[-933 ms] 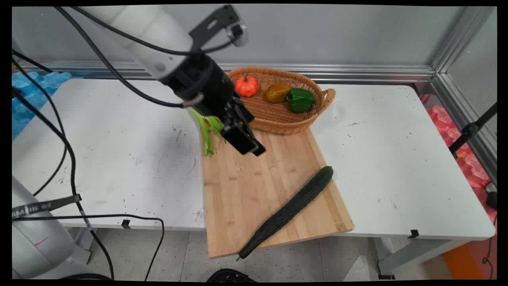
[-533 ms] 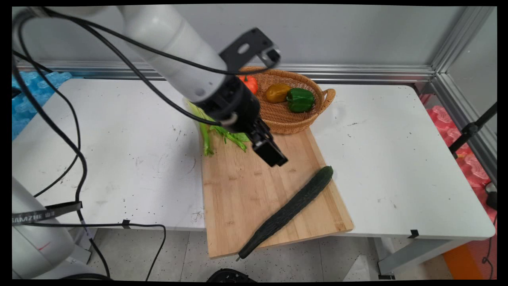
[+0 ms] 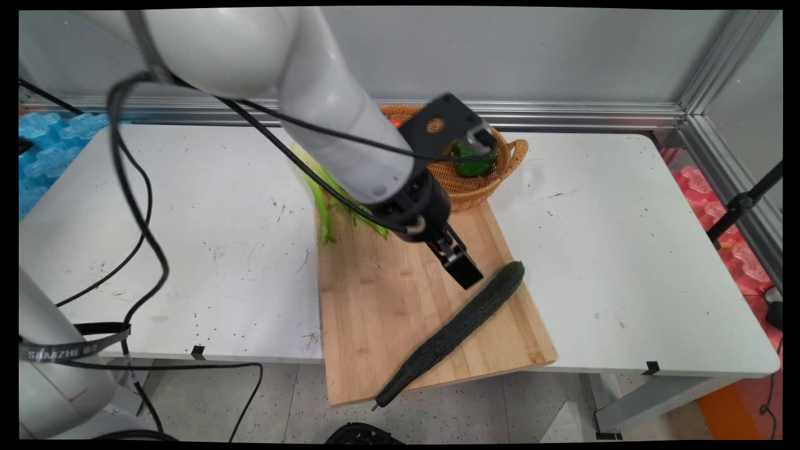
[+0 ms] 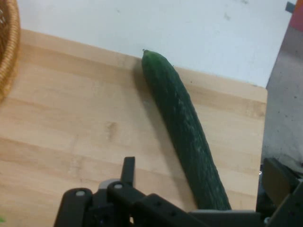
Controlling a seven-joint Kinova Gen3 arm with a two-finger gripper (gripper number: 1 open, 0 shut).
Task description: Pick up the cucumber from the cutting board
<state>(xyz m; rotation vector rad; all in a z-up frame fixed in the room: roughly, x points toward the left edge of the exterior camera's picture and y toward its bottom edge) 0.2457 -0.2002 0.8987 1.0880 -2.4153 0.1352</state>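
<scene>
A long dark green cucumber lies slantwise on a wooden cutting board. Its far tip reaches the board's right edge. My gripper hovers well above the board, close to the cucumber's far end and apart from it. It is open. In the hand view one finger stands left of the cucumber and the other finger right of it.
A wicker basket stands behind the board, holding a green pepper; my arm hides most of its contents. Green leafy stalks lie at the board's far left corner. The board's near end overhangs the table edge.
My arm has swung right and down, from the board's far left corner by the stalks to the cucumber's far end. It now covers most of the basket.
</scene>
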